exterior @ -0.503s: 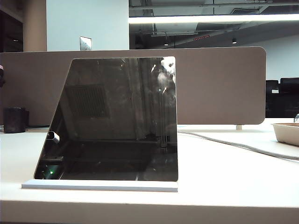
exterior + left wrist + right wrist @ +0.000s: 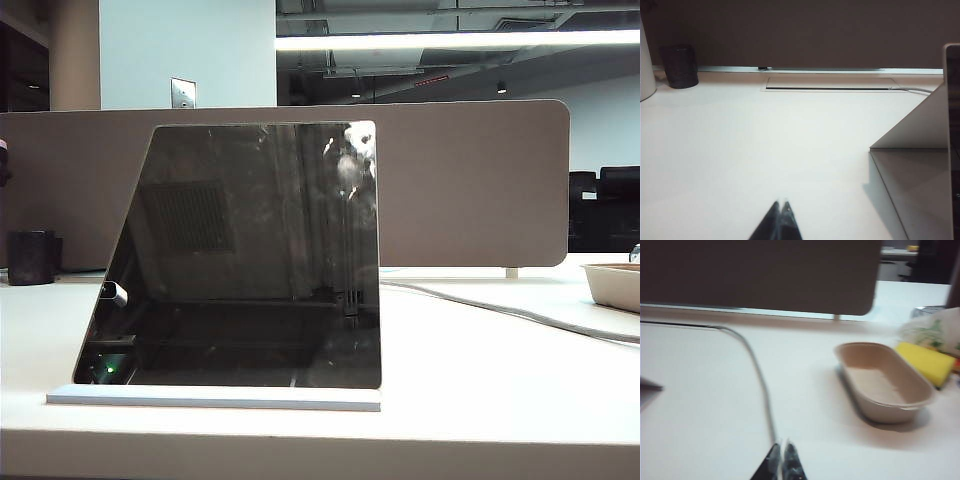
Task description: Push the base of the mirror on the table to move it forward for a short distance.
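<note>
1. Where the exterior view looks across the worktop [image 2: 480, 380], the mirror [image 2: 250, 260] stands near the front edge, left of middle, its dark panel leaning back and its slanted side on the left.
2. Under the panel lies the base of the mirror [image 2: 215, 398], a thin white slab flat on the worktop and reaching a little past the panel on the left.
3. Behind it runs a beige-brown divider panel [image 2: 470, 190]; a grey cable [image 2: 500, 310] trails off to the right, and a dark cup [image 2: 30, 258] stands far left.
4. Neither arm shows in the exterior view.
5. From its wrist view, the left gripper [image 2: 781, 222] hovers low over bare worktop with its fingers clenched together, holding nothing; the mirror's white back and base sit just beside it, apart from the tips.
6. Seen in its own wrist view, the right gripper [image 2: 780, 462] is likewise pressed closed and empty, next to the cable, with a tan oval tray [image 2: 883, 381] and a yellow sponge [image 2: 926, 362] further off.
</note>
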`<act>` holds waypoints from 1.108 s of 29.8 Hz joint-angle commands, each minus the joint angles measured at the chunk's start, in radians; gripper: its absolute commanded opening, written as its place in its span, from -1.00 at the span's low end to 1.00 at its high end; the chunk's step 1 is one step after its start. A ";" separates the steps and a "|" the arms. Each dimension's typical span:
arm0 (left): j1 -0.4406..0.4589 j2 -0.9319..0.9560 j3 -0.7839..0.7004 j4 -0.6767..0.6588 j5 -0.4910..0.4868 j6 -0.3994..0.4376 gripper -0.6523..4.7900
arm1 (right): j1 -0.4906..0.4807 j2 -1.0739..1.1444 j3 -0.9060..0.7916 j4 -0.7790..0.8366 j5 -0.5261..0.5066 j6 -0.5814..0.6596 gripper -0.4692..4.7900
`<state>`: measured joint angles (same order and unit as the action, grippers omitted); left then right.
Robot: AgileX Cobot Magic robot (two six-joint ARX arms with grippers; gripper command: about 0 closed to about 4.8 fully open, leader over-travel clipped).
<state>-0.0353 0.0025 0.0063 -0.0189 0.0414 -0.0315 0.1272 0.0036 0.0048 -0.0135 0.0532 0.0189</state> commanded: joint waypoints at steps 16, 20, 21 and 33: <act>-0.001 0.000 0.001 0.009 0.001 -0.003 -0.77 | 0.446 0.000 0.001 0.017 -0.003 0.000 -0.74; -0.001 0.000 0.001 0.008 0.001 -0.003 -0.77 | 0.521 0.000 0.001 0.018 -0.003 0.000 -0.74; -0.001 0.000 0.001 0.008 0.001 -0.003 -0.77 | 0.537 0.000 0.001 0.017 -0.004 0.000 -0.74; 0.000 0.000 0.001 0.006 0.001 -0.003 -0.77 | 0.542 0.000 0.001 0.017 -0.003 0.000 -0.74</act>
<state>-0.0353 0.0025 0.0063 -0.0193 0.0414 -0.0315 0.6689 0.0040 0.0048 -0.0135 0.0505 0.0185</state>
